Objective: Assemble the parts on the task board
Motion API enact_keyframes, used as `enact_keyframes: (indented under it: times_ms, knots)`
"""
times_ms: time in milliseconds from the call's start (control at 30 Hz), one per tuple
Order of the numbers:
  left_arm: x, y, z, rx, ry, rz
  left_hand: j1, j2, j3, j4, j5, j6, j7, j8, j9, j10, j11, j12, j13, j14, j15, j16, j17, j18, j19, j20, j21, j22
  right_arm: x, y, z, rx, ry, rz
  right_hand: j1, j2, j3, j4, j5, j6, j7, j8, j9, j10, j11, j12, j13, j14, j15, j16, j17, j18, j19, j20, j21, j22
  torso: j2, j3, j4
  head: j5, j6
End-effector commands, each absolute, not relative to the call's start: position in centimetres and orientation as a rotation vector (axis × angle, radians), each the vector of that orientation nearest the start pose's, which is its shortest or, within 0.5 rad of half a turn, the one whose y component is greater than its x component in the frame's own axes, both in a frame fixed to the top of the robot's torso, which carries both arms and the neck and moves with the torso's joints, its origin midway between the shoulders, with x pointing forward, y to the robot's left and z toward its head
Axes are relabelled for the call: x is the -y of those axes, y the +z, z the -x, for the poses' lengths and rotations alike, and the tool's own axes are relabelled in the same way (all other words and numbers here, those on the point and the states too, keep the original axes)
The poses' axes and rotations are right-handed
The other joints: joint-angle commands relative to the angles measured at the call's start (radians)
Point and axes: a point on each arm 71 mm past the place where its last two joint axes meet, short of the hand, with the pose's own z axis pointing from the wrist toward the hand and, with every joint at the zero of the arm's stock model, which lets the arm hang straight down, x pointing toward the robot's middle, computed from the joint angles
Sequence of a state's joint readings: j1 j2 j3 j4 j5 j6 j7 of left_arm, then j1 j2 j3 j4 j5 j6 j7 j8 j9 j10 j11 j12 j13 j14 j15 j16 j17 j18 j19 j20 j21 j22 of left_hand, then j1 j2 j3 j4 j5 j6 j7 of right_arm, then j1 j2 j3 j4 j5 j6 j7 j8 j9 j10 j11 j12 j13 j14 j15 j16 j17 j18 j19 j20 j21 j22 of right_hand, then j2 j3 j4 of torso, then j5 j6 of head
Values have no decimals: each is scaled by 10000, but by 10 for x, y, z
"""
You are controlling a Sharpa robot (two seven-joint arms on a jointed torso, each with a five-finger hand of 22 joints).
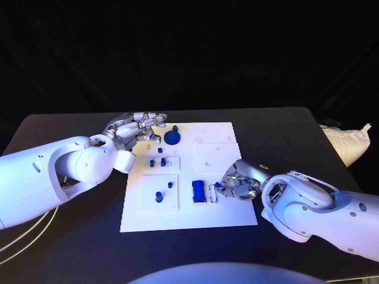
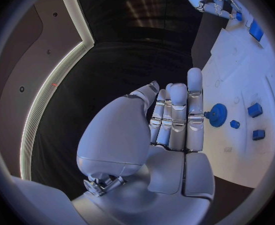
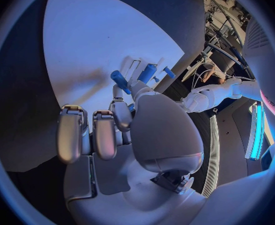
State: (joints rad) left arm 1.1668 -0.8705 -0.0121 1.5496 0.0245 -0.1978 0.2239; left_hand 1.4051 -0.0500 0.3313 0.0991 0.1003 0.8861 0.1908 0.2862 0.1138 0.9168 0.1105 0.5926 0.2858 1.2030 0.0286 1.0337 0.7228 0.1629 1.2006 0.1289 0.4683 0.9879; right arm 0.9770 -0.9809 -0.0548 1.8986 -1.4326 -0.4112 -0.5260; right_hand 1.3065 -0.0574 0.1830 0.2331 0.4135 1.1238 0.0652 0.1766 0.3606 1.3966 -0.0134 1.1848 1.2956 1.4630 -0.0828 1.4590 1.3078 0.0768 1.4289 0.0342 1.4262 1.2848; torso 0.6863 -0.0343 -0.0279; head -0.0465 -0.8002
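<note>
While left fingers [image 1: 151, 121] empty beside the gear [image 1: 172, 139], blue part [image 1: 218, 185] pinched between right fingers [image 1: 232, 188]

Task board [image 1: 219, 216]: white plate with circle and rectangle outlines. Parts on it all blue: round gear-like piece [image 1: 172, 138], darker blue rectangular block [image 1: 198, 191], small blue pegs [image 1: 159, 196]. Table [image 1: 283, 127]: black, uniform. Left robot hand [image 1: 140, 127] and right robot hand [image 1: 237, 183]: silver metallic fingers. Arms [image 1: 36, 177]: glossy white shells. Small blue piece [image 3: 119, 80] at the right robot hand's fingertips.
</note>
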Motion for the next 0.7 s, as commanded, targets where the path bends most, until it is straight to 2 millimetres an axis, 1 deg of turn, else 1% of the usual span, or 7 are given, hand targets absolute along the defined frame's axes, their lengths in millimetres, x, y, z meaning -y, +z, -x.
enact_keyframes:
  times_ms: [33, 333, 500, 700]
  knots:
    - [-205, -192, -478, -16268, -15969, 12186, 52, -16, -43, -20, -16, -83, -4, 60, -14, -68, -3, 42, -11, -54, 15, -62, -16, 193, -4, 15, -30, -16, 180, -256, -367, -20140, 5583, -1613, -243, -55, -54, 124, 305, 80, -26, 59, 59, 101, -1, -11, -19, 802, 52, -6, 1279, -163, 69, 2, 63, 6, 1, 13, -17, 17, -14]
    - [-203, -192, -478, -16307, -15991, 12167, 71, -11, -37, -31, -15, -84, -5, 70, -14, -68, -5, 47, -14, -50, 14, -55, -6, 193, -2, 14, -32, -17, 173, -258, -367, -20176, 5559, -1517, -351, -74, -67, 154, 423, 155, -66, 140, 162, 141, -31, 40, 25, 807, 30, 13, 1303, -168, 85, -15, 76, 38, 4, 10, -6, -4, -15]
    - [-203, -192, -478, -16322, -15980, 12162, 78, -12, -36, -37, -15, -85, -5, 73, -14, -69, -5, 49, -15, -54, 13, -60, -15, 194, -2, 14, -33, -18, 173, -259, -367, -20252, 5404, -1439, -510, -59, -108, 241, 439, 188, -86, 192, 242, 193, -47, 112, 80, 813, 16, 32, 1326, -177, 107, -30, 96, 80, 9, 16, -13, 12, -64]
    - [-203, -193, -478, -16353, -15982, 12142, 85, -13, -35, -43, -15, -85, -6, 77, -15, -69, -5, 52, -16, -57, 12, -64, -23, 194, -1, 13, -34, -18, 171, -258, -367, -20208, 5364, -1426, -577, -47, -125, 279, 450, 206, -100, 219, 282, 230, -57, 175, 127, 817, 7, 44, 1340, -179, 115, -37, 103, 94, 4, 17, -12, 9, -61]
